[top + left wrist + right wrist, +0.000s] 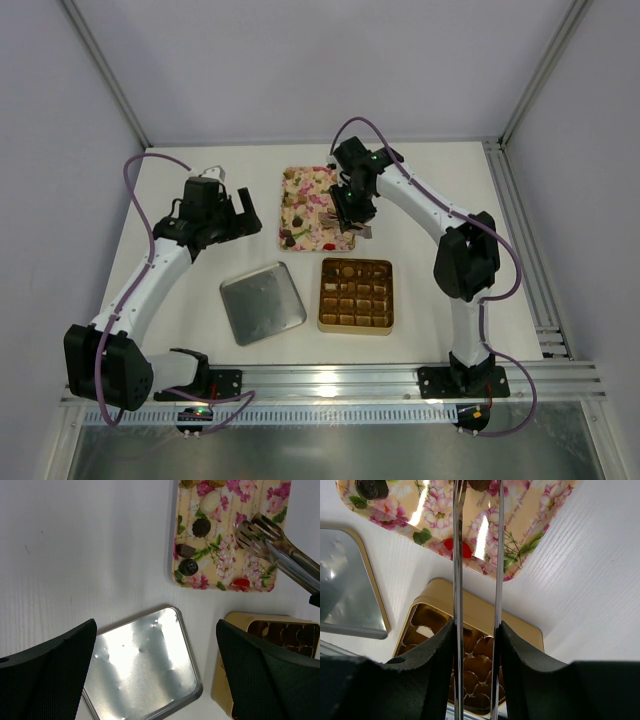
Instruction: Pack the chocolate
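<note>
Right tool (pixel 477 650) clenched on tongs (pixel 457 555), whose tips hang over the tray (pixel 175 575). The chocolates (pixel 201 527) lie on that tray, none visibly gripped. Left tool (pixel 157 680) released and idle.

Risk: an off-centre pinch could flick a round sweet onto the surface (pixel 75 555), short of the box (pixel 322 295).

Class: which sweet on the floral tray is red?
The red sweet at the tray edge nearest the gold box; the others seen are brown or cream.

White links (pixel 150 278), black joints (pixel 465 262), looping purple cables (pixel 133 178); black mesh-textured fingers (pixel 55 675) on left gripper (pixel 238 212); small green light (pixel 372 156).
</note>
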